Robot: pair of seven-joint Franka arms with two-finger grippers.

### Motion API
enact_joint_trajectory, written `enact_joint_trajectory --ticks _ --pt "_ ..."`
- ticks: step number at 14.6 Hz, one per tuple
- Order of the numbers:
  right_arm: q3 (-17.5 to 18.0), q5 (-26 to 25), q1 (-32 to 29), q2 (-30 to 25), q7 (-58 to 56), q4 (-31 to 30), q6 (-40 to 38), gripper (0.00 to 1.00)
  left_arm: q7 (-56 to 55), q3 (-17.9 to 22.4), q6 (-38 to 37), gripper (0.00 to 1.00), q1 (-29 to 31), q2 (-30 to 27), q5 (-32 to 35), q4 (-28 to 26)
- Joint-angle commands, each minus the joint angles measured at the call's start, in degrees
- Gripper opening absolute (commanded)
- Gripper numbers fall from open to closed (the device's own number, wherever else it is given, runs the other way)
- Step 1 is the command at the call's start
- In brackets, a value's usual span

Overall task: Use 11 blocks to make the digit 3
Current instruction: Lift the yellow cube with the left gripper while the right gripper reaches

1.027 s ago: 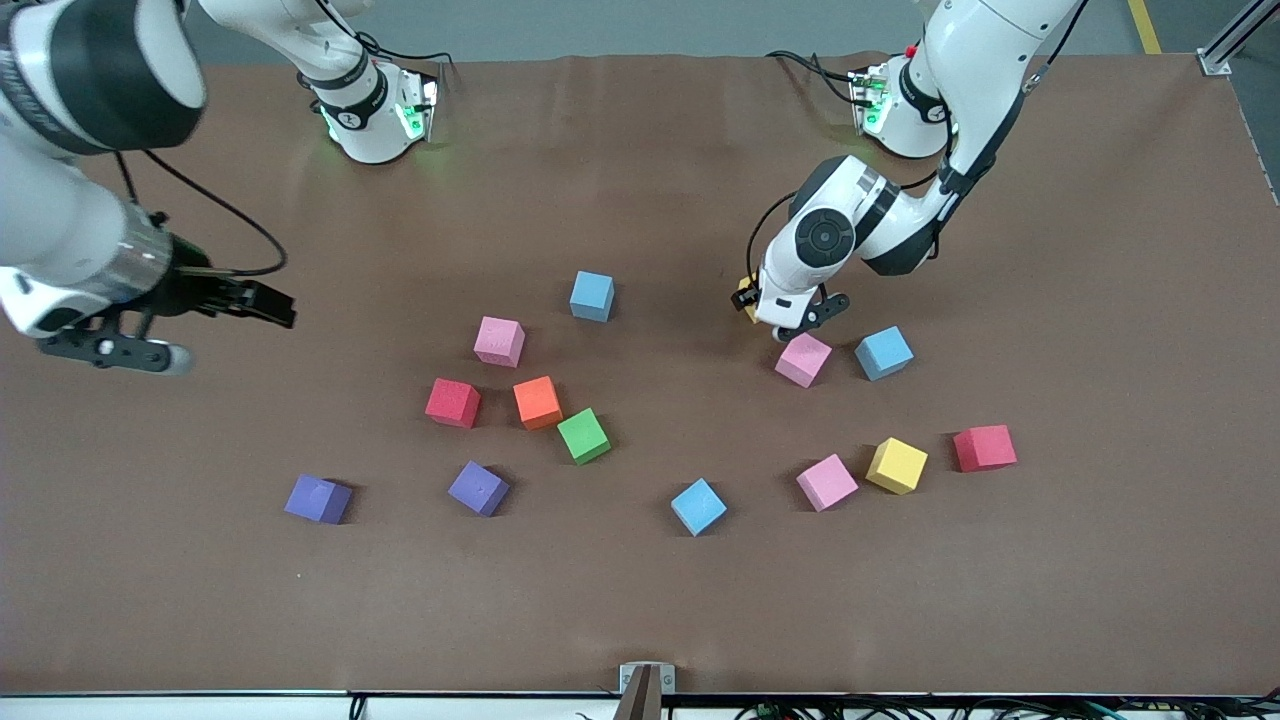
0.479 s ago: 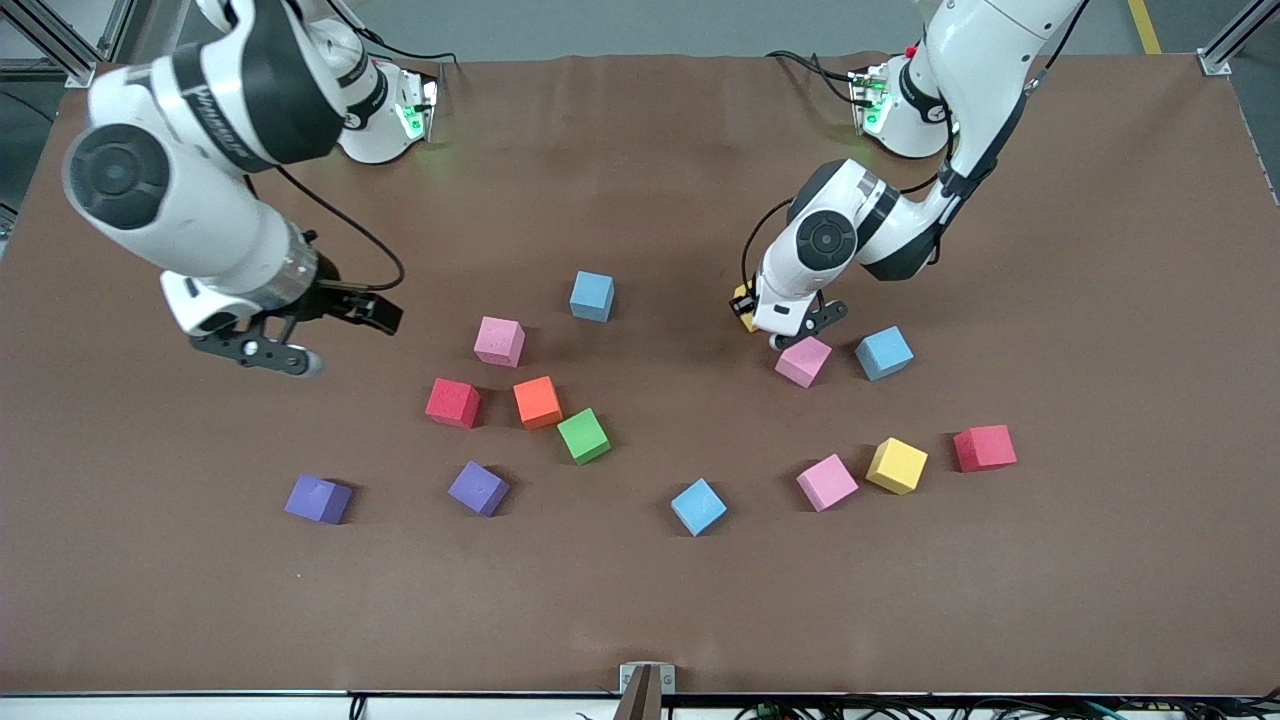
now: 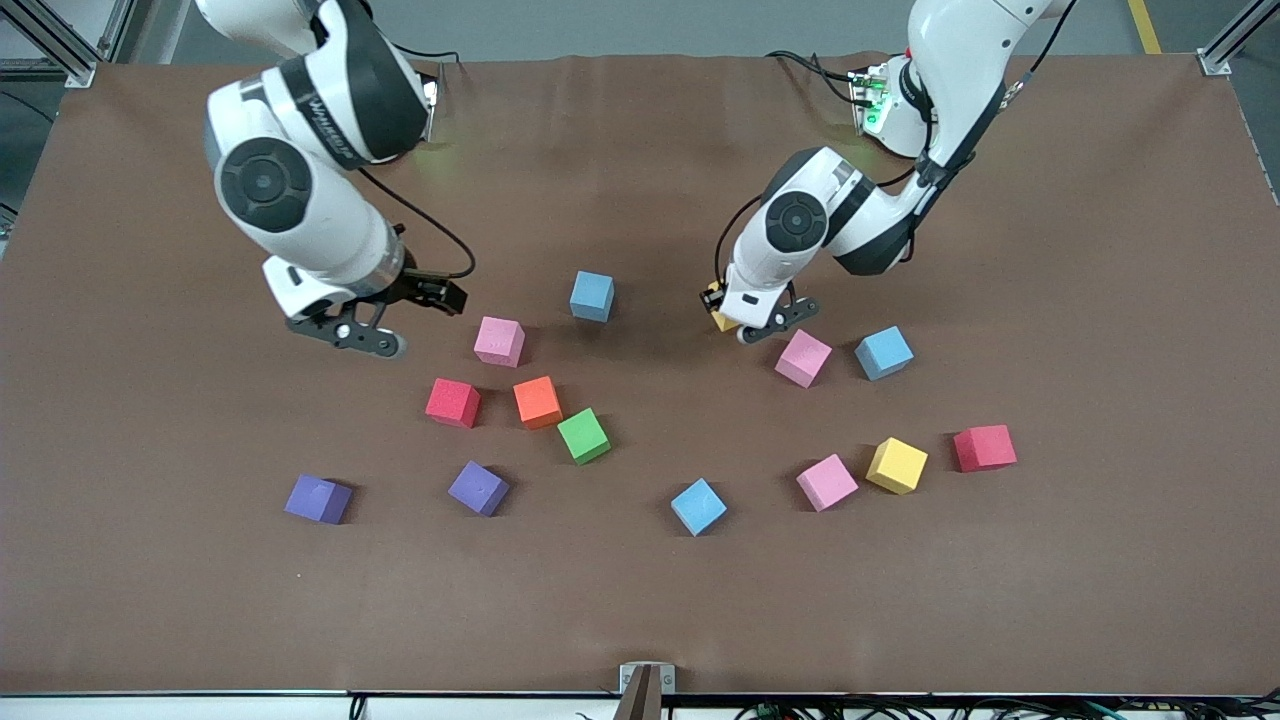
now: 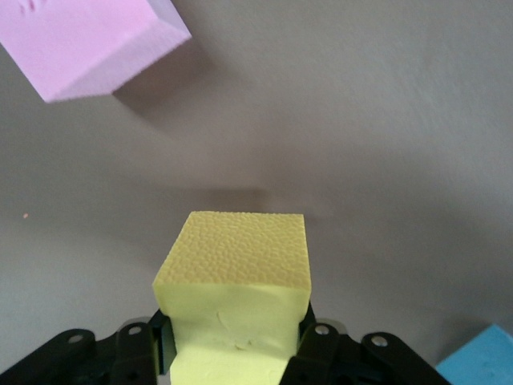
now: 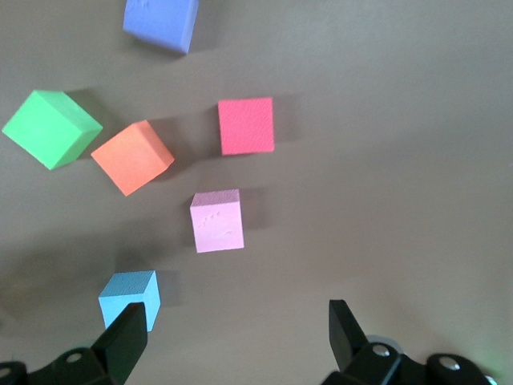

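My left gripper [image 3: 728,322] [image 4: 236,341] is shut on a yellow block [image 3: 716,319] [image 4: 239,265], low over the table beside a pink block [image 3: 803,358] [image 4: 88,40] and a blue one [image 3: 884,352]. My right gripper [image 3: 365,338] [image 5: 236,321] hangs open and empty over bare table beside another pink block [image 3: 499,341] [image 5: 217,221]. Near that lie blue [image 3: 592,296] [image 5: 129,298], red [image 3: 453,402] [image 5: 246,126], orange [image 3: 538,402] [image 5: 132,156] and green [image 3: 584,436] [image 5: 52,128] blocks. Blue [image 3: 698,506], pink [image 3: 827,482], yellow [image 3: 897,465] and red [image 3: 984,447] blocks lie nearer the front camera. No blocks touch; no digit 3 shows.
Two purple cubes [image 3: 318,499] [image 3: 478,488] lie nearer the front camera than the red block, toward the right arm's end. The brown table [image 3: 640,600] has a wide bare strip along its front edge and another near the arm bases.
The right arm swept in from the table's end to beside the pink block, still open. The left gripper closed on the yellow block and carried it slightly toward the table's middle.
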Motion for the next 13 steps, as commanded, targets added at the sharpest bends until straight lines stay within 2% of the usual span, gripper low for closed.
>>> enact_joint_trajectory --ticks 1,5,8,13 --pt "-0.51 0.3 4.47 -1.97 4.82 -6.57 5.85 1.0 -0.48 0.17 -4.4 0.09 -2.47 1.11 1.38 4.01" --pt "-0.51 0.3 5.36 -1.71 6.06 -9.66 10.0 1.0 -0.39 0.0 -8.18 0.09 -3.27 3.31 5.77 7.27" --pt "-0.51 0.3 5.54 -1.8 7.54 -12.9 13.16 1.0 1.97 -0.09 -8.71 0.09 -3.54 3.84 6.66 8.32" --pt "-0.86 0.13 4.4 -2.06 26.43 -13.79 12.99 1.0 6.64 -0.09 -8.72 0.11 -5.38 4.63 6.66 9.03"
